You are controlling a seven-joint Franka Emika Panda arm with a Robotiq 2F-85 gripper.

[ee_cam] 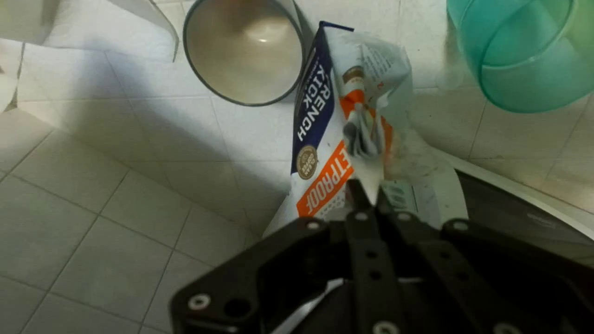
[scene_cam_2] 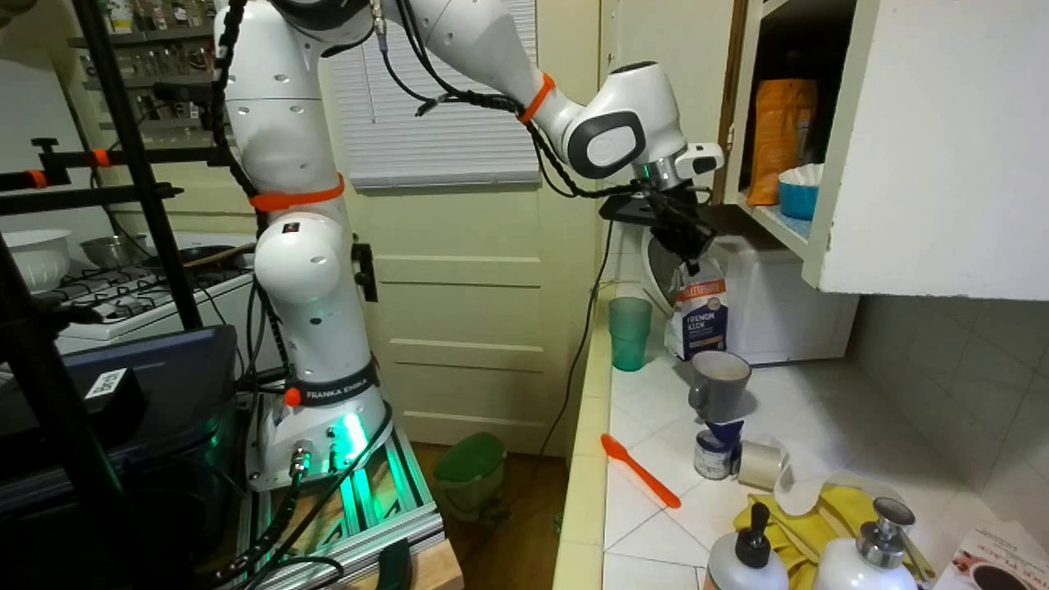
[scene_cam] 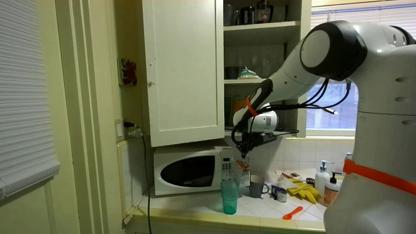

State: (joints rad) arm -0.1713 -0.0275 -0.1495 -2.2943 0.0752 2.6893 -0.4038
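My gripper is shut on the crumpled top of a white, navy and orange coffee bag. The thin pale edge of the bag runs between the fingertips. In both exterior views the gripper is directly above the bag. The bag hangs or stands slightly tilted in front of the microwave; I cannot tell whether its base touches the counter. A grey mug is beside the bag. A teal cup stands on its other side.
A white microwave is behind the bag, under an open cabinet door. An orange spoon, a small can, yellow gloves and pump bottles are on the tiled counter.
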